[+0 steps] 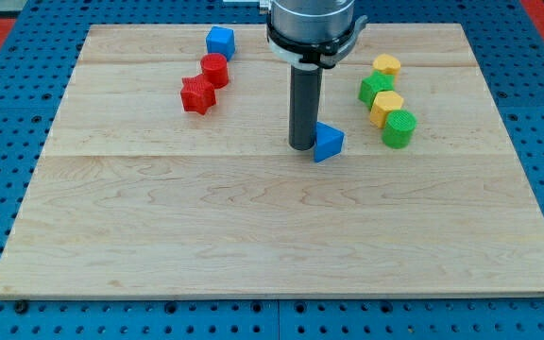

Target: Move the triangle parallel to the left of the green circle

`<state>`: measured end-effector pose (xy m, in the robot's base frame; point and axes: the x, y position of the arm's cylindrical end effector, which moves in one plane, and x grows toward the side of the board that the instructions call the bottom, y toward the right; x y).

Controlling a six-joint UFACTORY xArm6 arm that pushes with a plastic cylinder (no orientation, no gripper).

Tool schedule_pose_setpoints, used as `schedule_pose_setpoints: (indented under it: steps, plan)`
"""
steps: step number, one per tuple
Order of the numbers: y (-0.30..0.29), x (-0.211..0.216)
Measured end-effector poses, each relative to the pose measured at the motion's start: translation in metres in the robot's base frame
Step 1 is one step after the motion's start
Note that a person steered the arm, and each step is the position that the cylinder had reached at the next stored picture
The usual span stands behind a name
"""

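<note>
My board [253, 227] is pale, smooth, matt wood with visible grain. The blue triangle [328, 142] and green circle [399, 128] look like ridged matt plastic.

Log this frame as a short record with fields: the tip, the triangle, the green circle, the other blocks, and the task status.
tip: my tip is on the board, at the blue triangle's left side, seemingly touching it
target block: blue triangle, near the board's middle
reference: green circle, toward the view's right
gap: triangle lies left of the circle, slightly lower, not adjacent
right cluster: yellow block, green block, second yellow block, chained down to the circle
left cluster: blue cube, red cylinder, red star
status: not yet placed
</note>
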<state>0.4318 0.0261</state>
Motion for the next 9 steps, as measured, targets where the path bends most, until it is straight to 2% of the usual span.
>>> schedule_pose_setpoints:
  steps: [1, 2, 5, 9]
  plan:
    - [-0.010, 0.024]
    - [0.013, 0.037]
    - [0.026, 0.008]
    - [0.079, 0.004]
